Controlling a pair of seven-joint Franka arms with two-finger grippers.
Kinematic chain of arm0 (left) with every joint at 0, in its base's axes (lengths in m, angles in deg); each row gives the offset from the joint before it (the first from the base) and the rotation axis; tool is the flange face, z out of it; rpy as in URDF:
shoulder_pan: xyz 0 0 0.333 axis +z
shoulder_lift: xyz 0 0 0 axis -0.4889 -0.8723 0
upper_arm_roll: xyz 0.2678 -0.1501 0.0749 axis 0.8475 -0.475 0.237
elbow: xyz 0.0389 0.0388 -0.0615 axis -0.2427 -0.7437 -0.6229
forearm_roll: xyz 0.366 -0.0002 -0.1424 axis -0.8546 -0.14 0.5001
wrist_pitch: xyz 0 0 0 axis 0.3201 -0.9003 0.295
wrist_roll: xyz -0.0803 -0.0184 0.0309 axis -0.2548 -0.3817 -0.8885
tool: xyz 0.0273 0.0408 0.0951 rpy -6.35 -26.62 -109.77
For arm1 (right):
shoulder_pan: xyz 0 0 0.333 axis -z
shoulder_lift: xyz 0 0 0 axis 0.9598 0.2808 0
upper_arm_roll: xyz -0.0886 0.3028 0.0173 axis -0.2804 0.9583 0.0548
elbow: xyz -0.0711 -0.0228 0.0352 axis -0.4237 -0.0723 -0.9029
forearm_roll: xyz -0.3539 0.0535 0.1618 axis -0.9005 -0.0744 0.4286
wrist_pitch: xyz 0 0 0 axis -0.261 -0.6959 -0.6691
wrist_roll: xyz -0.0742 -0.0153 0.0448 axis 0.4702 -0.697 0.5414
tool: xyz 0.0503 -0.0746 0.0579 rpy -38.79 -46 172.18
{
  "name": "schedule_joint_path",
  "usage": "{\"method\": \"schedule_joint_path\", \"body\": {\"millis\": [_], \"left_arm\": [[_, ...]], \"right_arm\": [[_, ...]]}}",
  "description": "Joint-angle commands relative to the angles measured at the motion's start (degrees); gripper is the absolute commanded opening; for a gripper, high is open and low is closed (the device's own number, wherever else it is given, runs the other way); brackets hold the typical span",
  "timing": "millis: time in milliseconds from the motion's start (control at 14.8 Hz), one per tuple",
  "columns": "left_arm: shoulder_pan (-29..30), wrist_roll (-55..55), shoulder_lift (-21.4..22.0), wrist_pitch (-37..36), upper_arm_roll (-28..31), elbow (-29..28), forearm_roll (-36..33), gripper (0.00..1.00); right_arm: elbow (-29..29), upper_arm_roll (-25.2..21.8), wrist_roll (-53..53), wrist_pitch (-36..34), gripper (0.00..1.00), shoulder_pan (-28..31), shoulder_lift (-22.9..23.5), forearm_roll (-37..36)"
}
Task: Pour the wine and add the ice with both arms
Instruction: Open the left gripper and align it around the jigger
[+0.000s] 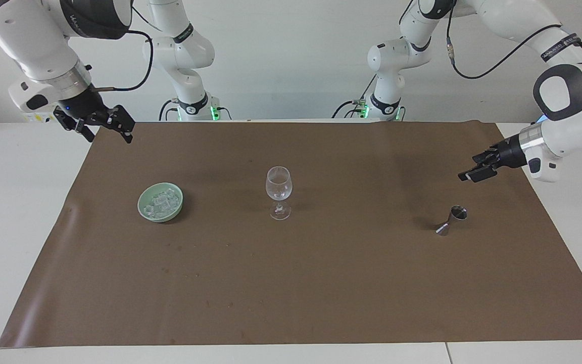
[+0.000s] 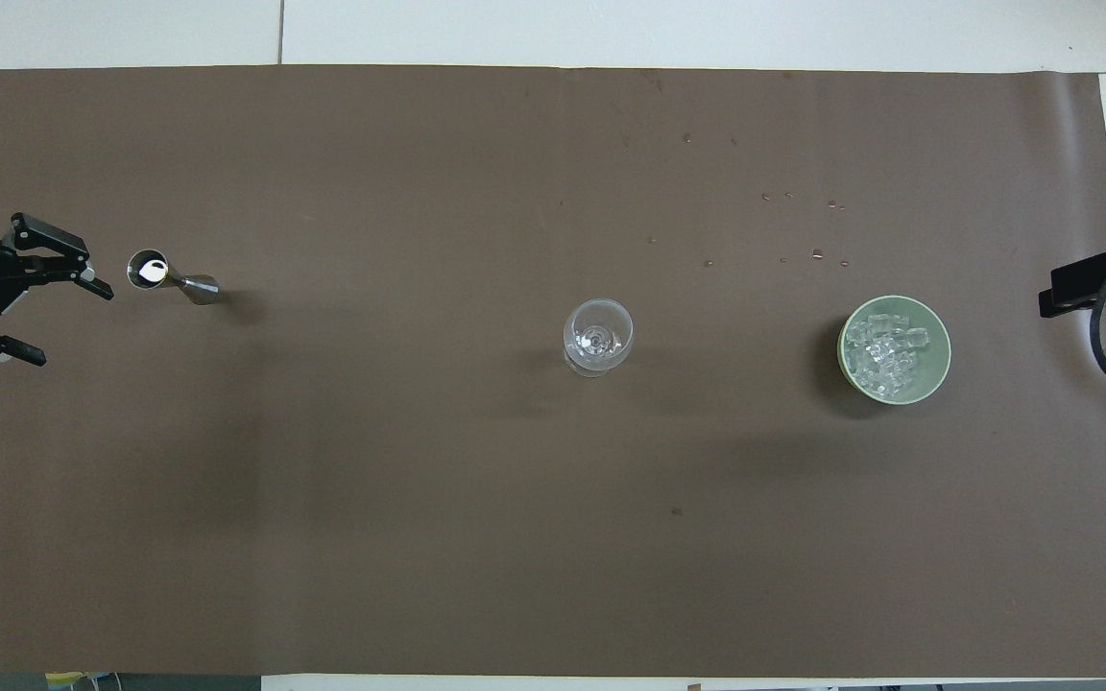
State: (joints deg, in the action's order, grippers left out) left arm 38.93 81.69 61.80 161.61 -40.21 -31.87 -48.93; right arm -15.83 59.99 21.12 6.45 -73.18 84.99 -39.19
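An empty clear wine glass [image 1: 278, 191] [image 2: 597, 336] stands upright at the middle of the brown mat. Ice [image 1: 160, 200] [image 2: 884, 353] fills a pale green bowl [image 1: 144, 211] [image 2: 940, 347] toward the right arm's end. A small steel jigger [image 1: 451, 220] [image 2: 169, 276] stands toward the left arm's end; I cannot tell whether it holds wine. My left gripper [image 1: 474, 174] [image 2: 75, 326] hangs open above the mat beside the jigger, not touching it. My right gripper [image 1: 110, 136] [image 2: 1062, 293] waits open over the mat's edge at its own end, holding nothing.
The brown mat [image 1: 321, 293] [image 2: 419, 528] covers most of the white table [image 1: 13, 202]. A few small droplets [image 2: 817, 254] lie on the mat, farther from the robots than the bowl.
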Motion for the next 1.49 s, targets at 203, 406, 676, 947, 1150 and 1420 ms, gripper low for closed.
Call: {"method": "schedule_joint_path", "body": {"millis": [203, 406, 676, 947, 1150, 1420], "left_arm": [[4.3, 1.61, 0.88, 3.32, 0.24, -5.68, 9.02, 1.0], [6.25, 3.18, -2.36, 2.62, 0.24, -4.9, 12.28, 1.0], [8.01, 11.88, -10.8, 1.21, 0.86, 2.66, 15.27, 1.0], [8.8, 15.57, -15.47, 1.12, 5.25, 5.83, 20.8, 1.0], [9.15, 18.72, -16.79, 2.88, 6.22, 4.25, 22.64, 1.0], [11.52, 24.11, -18.64, 6.91, 6.31, 0.67, 30.64, 1.0]], "right_arm": [[-0.9, 0.61, -0.87, 0.17, 1.0, 0.98, -0.94, -0.02], [-0.9, 0.61, -0.87, 0.17, 1.0, 0.98, -0.94, -0.02], [-0.9, 0.61, -0.96, 0.17, 1.0, 0.98, -0.94, -0.02], [-0.9, 0.61, -0.87, 0.17, 1.0, 0.98, -0.94, -0.02], [-0.9, 0.61, -0.87, 0.17, 1.0, 0.98, -0.94, -0.02], [-0.9, 0.61, -0.87, 0.08, 1.0, 0.98, -0.94, -0.02]]}}
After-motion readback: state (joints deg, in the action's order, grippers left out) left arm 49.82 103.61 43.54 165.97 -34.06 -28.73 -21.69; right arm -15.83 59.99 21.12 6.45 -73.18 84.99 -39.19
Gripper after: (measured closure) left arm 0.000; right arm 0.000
